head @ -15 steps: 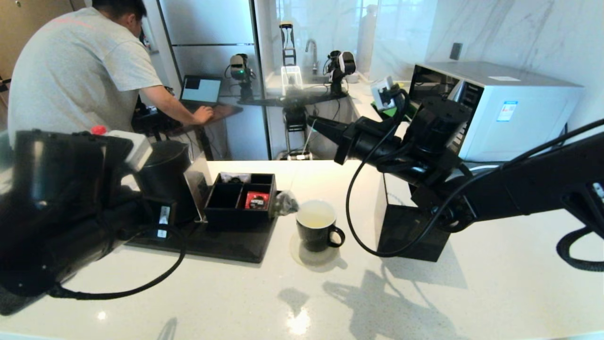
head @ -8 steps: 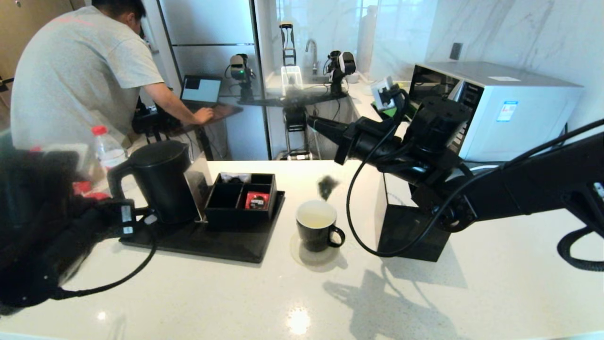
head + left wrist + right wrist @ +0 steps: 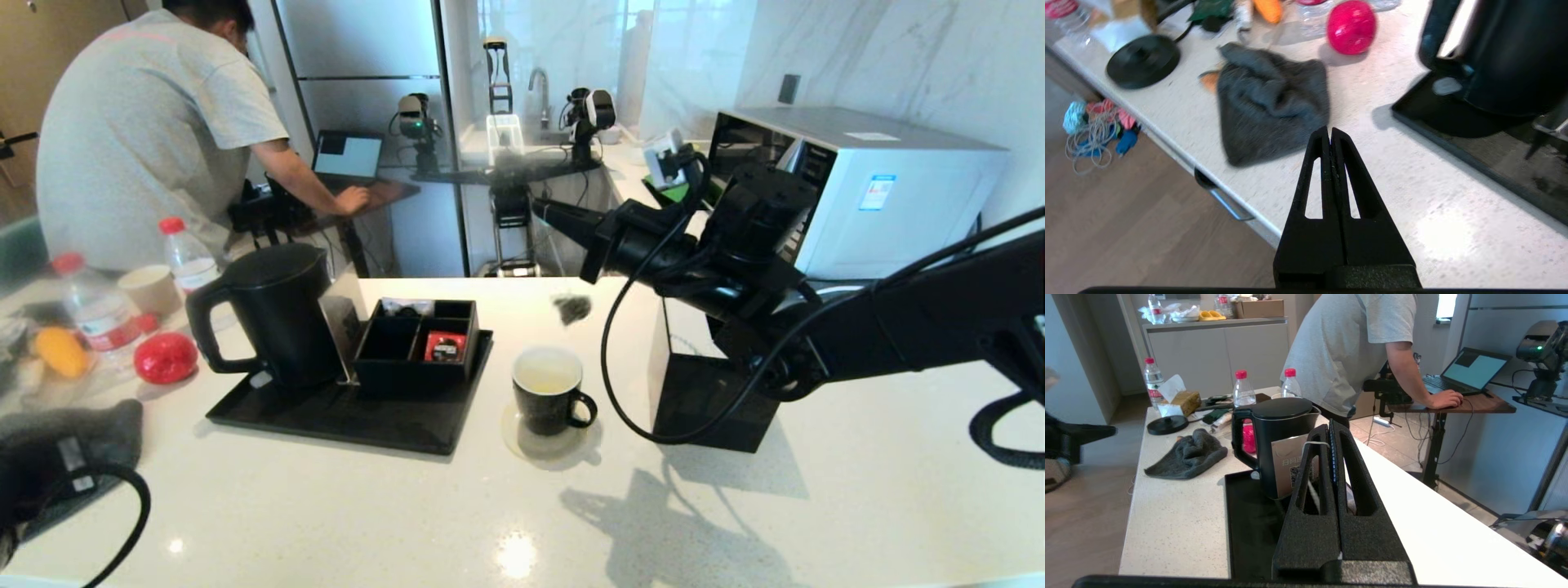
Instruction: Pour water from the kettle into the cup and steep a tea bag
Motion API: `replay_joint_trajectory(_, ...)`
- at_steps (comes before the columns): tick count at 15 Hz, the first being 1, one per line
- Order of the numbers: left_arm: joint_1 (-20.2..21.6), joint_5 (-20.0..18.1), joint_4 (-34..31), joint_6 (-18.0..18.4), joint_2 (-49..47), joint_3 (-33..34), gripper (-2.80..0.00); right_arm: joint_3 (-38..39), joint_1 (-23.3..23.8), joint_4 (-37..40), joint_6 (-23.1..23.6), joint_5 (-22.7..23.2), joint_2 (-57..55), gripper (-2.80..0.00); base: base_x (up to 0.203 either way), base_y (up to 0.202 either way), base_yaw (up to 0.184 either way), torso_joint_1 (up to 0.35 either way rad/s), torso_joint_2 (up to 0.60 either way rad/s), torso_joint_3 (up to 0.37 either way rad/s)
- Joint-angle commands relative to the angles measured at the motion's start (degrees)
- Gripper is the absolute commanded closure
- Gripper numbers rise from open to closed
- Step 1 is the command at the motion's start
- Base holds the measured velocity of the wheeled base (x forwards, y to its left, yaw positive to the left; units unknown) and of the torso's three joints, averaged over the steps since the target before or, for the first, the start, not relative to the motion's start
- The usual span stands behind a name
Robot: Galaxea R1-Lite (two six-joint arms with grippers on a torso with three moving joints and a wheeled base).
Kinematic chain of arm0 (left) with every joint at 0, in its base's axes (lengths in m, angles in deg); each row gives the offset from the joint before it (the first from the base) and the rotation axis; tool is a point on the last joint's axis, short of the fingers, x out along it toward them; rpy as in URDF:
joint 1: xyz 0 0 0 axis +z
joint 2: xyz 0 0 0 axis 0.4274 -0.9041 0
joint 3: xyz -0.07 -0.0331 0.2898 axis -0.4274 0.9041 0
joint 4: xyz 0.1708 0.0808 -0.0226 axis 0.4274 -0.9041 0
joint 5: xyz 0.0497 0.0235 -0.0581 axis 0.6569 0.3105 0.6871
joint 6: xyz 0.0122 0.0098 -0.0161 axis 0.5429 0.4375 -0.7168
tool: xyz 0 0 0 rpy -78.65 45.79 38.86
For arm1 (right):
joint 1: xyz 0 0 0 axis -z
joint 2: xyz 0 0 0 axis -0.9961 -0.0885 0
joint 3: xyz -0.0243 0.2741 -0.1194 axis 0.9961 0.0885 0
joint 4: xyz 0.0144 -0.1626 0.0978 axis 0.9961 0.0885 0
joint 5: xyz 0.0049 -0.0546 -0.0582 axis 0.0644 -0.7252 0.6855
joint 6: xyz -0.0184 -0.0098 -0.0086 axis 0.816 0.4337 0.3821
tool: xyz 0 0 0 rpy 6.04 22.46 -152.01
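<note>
Jaws of right gripper (image 3: 1330,428) pressed together, pinching the pale thread (image 3: 1312,444) of the tea bag (image 3: 571,308); thread seen looped over one finger in right wrist view. Tea bag hanging in air above and slightly beyond the cup (image 3: 549,398), not yet in it. Cup upright on a round coaster (image 3: 522,445) on the desk (image 3: 735,514), pale water (image 3: 546,378) showing inside against the white wall. Kettle (image 3: 277,314) upright on the black tray (image 3: 343,420), lid on, handle toward robot's left, well apart from cup.

Jaws of left gripper (image 3: 1329,136) pressed together, holding nothing; held in the air just off the near left edge of desk, short of a grey cloth (image 3: 1271,106).

Handling, judged: tea bag very light, soft, free to swing on thread; hold on thread only, lower slowly so pouch settles into cup mouth rather than catching rim. Thread thin, likely to slip if grip loosens. Cup small, rigid, liquid inside; a knock would spill.

Surroundings: black divided box (image 3: 416,343) on tray with a red-wrapped sachet (image 3: 445,347) in one compartment. Black block (image 3: 710,400) just right of cup, under right arm. Red ball (image 3: 165,358), red-capped bottles (image 3: 186,257), paper cup (image 3: 151,287) at far left of desk. Desk top pale, speckled, glossy. Microwave (image 3: 865,180) behind right arm; person (image 3: 155,122) at a laptop (image 3: 349,155) beyond desk.
</note>
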Motion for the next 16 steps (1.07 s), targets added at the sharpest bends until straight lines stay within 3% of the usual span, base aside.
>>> replay_joint_trajectory(1, 1.03, 0.13, 0.14, -0.49, 6.47, 3.76, 0.0, 0.44, -0.1, -0.39, 0.23, 0.22, 0.06, 0.0, 0.0, 0.0, 0.0, 0.0, 0.0, 0.0)
replay_joint_trajectory(6, 1.15, -0.82, 0.14, -0.52, 13.3, 9.8, 0.0, 0.82, -0.11, -0.98, 0.66, 0.22, 0.15, 0.0, 0.0, 0.0, 0.0, 0.0, 0.0, 0.0)
replay_joint_trajectory(12, 0.39, -8.23, -0.14, 0.98, 20.82, 14.93, 0.0, 0.82, -0.02, -0.72, 0.66, 0.22, 0.06, 0.0, 0.0, 0.0, 0.0, 0.0, 0.0, 0.0)
replay_joint_trajectory(16, -3.76, -11.8, -3.84, 1.07, 25.96, 15.61, 0.0, 0.82, -0.11, -0.72, 0.66, 0.22, 0.02, 0.0, 0.0, 0.0, 0.0, 0.0, 0.0, 0.0)
